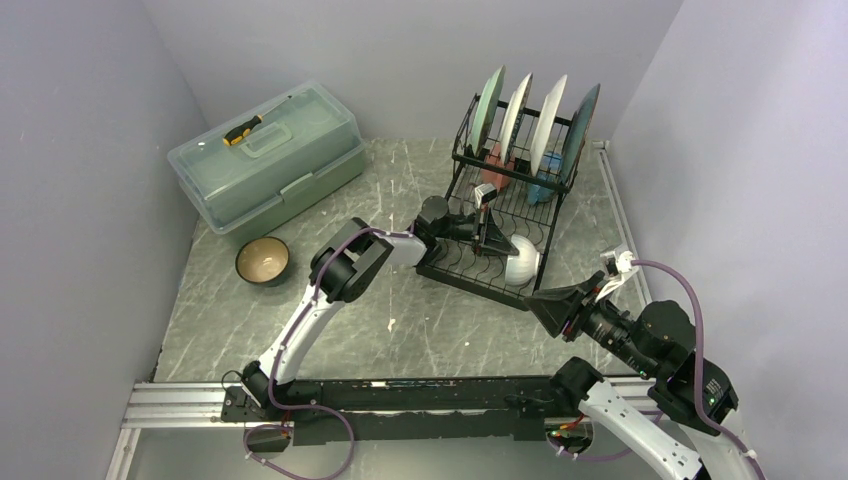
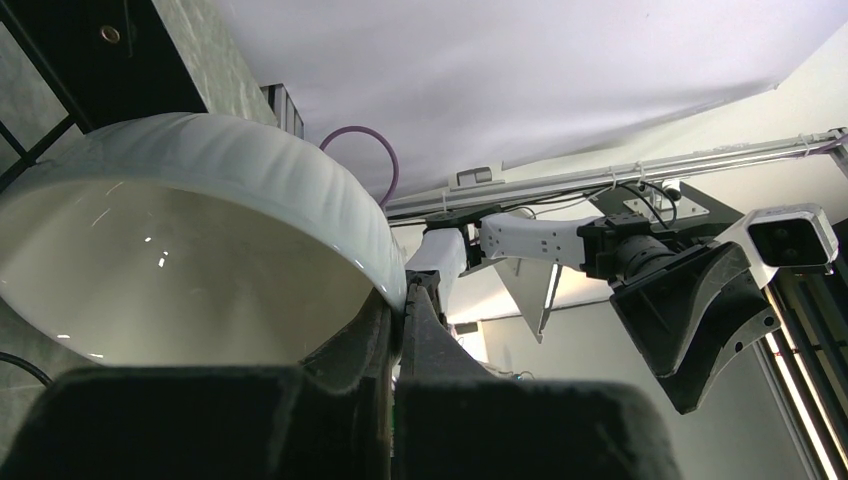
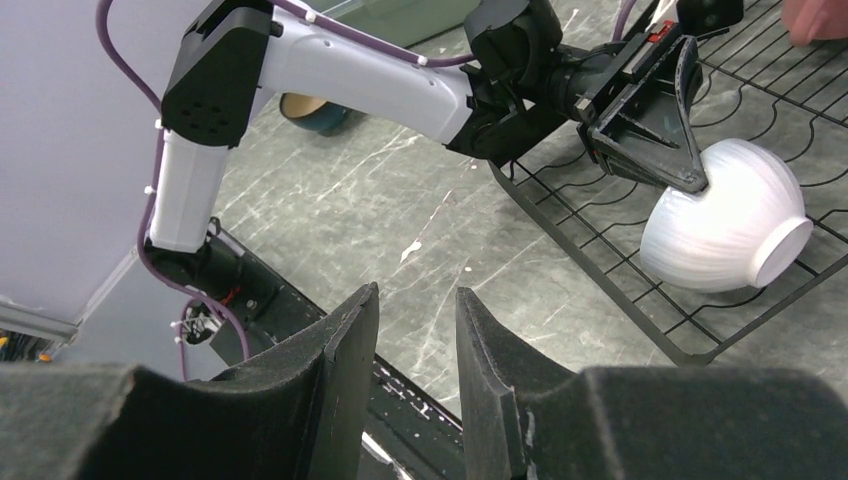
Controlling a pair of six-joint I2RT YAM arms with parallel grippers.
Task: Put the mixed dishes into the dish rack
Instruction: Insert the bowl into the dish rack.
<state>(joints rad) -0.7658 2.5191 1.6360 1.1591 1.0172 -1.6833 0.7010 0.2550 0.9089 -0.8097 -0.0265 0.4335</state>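
- Top view: the left gripper [image 1: 508,258] reaches into the dish rack [image 1: 470,282] and pinches the rim of the white bowl [image 1: 523,269], which lies tipped on its side at the lower tier's front right corner (four plates [image 1: 548,125] stand upright in the slots above). The tan bowl [image 1: 262,261] sits on the table [image 1: 400,320], well apart from the rack.
- Left wrist view: its fingers [image 2: 440,345] press together on the bowl's rim.
- Right wrist view: the right gripper [image 3: 415,295] hangs near the rack's front edge, jaws spread, nothing between them.

Ribbed white bowl [image 1: 520,265] tilted on black rack [image 1: 520,210], four plates [image 1: 519,113] upright
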